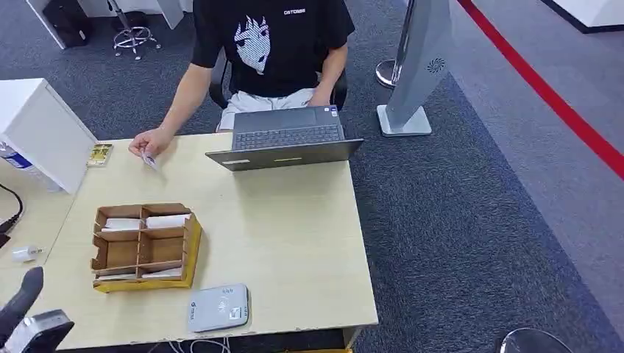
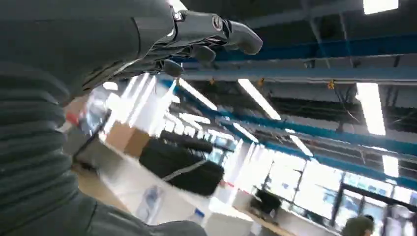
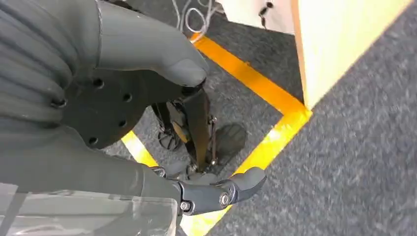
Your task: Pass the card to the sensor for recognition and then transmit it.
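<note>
both hands are empty, fingers apart; a late reach could fumble the card the person's hand holds far left.

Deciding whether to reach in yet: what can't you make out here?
- Card: head view, mostly under the person's hand; face too small to read.
- Left hand: head view, cut off at the corner.
- Card reader markings: too small.
- Box front slots: hidden by dividers.
</note>
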Controlling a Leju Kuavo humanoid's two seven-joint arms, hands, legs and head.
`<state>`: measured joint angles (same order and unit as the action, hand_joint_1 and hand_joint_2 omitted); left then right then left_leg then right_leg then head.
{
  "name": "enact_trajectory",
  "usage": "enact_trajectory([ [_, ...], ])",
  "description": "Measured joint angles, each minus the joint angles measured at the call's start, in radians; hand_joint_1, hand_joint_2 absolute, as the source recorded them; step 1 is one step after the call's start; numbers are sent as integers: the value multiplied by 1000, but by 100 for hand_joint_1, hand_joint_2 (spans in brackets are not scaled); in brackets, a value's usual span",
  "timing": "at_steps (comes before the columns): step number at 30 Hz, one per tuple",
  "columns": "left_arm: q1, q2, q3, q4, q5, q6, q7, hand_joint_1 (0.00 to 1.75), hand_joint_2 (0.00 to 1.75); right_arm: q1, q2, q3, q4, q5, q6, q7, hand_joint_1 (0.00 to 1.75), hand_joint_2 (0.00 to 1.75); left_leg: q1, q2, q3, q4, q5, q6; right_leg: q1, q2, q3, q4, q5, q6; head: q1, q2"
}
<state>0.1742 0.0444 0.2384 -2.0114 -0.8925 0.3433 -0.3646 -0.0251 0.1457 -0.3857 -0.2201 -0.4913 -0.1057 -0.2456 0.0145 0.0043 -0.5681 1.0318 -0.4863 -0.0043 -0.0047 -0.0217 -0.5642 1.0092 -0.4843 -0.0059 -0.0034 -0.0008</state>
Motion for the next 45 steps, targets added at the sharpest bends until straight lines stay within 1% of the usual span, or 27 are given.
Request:
enact_trajectory([
  [1,-17,23,0,13,-26,2,13,0,175,-1,0,1,1,5,0,3,0,175,0,0,0,0,0,0,0,0,0,0,0,0,0,0],
  [2,-58,74,0,51,-70,5,35,0,175,-3,0,5,2,13,1,7,0,175,0,0,0,0,0,0,0,0,0,0,0,-1,-1,0],
  [5,-107,137,0,95,-87,5,47,0,175,-3,0,8,4,20,1,10,0,175,0,2,0,0,1,0,0,2,0,1,1,-1,-2,0],
  [8,-132,176,0,129,-89,8,47,0,175,-2,0,13,5,20,1,10,0,175,0,2,0,0,1,0,0,4,0,0,1,-1,-1,0],
  [11,-141,196,0,147,-92,9,49,0,175,-2,0,16,6,20,1,10,0,175,-1,2,0,0,0,0,0,4,-1,0,1,0,-1,0],
  [12,-143,200,-1,151,-101,8,56,0,175,-2,0,17,6,22,1,10,0,175,-1,2,0,0,0,0,0,4,-1,0,1,0,-1,0],
  [13,-148,209,-1,157,-128,6,75,0,175,-2,0,18,6,26,1,11,0,175,-1,2,-1,0,0,0,0,4,-2,0,1,0,-1,0],
  [14,-160,227,-5,174,-174,2,104,0,175,-3,0,20,7,34,2,18,0,175,-1,2,-1,0,0,0,0,4,-2,0,1,0,-1,0],
  [16,-208,275,-14,242,-260,-10,139,0,175,-3,0,22,7,42,16,24,0,175,0,2,-1,0,0,0,0,3,-4,0,1,0,0,0],
  [18,-287,338,-39,360,-346,-10,141,0,175,-5,0,22,7,47,34,27,0,175,0,2,-1,0,1,-1,0,3,-4,1,1,-1,-1,0],
  [20,-356,384,-69,468,-402,5,139,0,175,-8,0,22,7,59,42,26,0,175,0,2,-2,0,4,-2,1,4,-4,2,3,-3,-2,0],
  [22,-414,407,-106,557,-443,26,147,0,175,-8,0,22,8,67,45,25,0,175,1,3,-2,0,5,-3,1,5,-5,2,5,-3,-2,0],
  [24,-456,413,-148,621,-485,58,169,0,175,-8,0,23,8,74,47,24,0,175,0,4,-2,0,5,-3,1,6,-5,2,6,-2,-3,0],
  [26,-479,411,-185,653,-504,75,183,0,175,-9,0,22,9,75,50,24,0,175,0,4,-2,0,5,-3,1,6,-5,2,6,-2,-3,0],
  [31,-513,403,-250,692,-518,79,212,0,175,-9,0,22,12,75,50,24,0,175,0,5,-4,0,5,-2,0,8,-5,2,6,-2,-2,0],
  [34,-514,404,-267,701,-517,84,222,0,175,-8,0,22,14,77,50,24,0,175,0,6,-4,0,5,-2,0,8,-5,2,6,-1,-2,0],
  [41,-514,404,-275,705,-517,88,223,0,175,-8,0,22,16,78,50,24,0,175,0,7,-4,0,5,-2,0,9,-6,2,6,-1,-3,0],
  [42,-514,404,-276,705,-517,88,223,175,175,-8,0,22,16,78,50,24,0,175,0,7,-4,0,5,-2,0,9,-6,2,6,-1,-3,0],
  [45,-514,404,-280,705,-515,91,223,175,175,-9,0,22,16,80,49,24,0,175,0,7,-4,0,5,-2,0,9,-6,2,6,-1,-3,0],
])
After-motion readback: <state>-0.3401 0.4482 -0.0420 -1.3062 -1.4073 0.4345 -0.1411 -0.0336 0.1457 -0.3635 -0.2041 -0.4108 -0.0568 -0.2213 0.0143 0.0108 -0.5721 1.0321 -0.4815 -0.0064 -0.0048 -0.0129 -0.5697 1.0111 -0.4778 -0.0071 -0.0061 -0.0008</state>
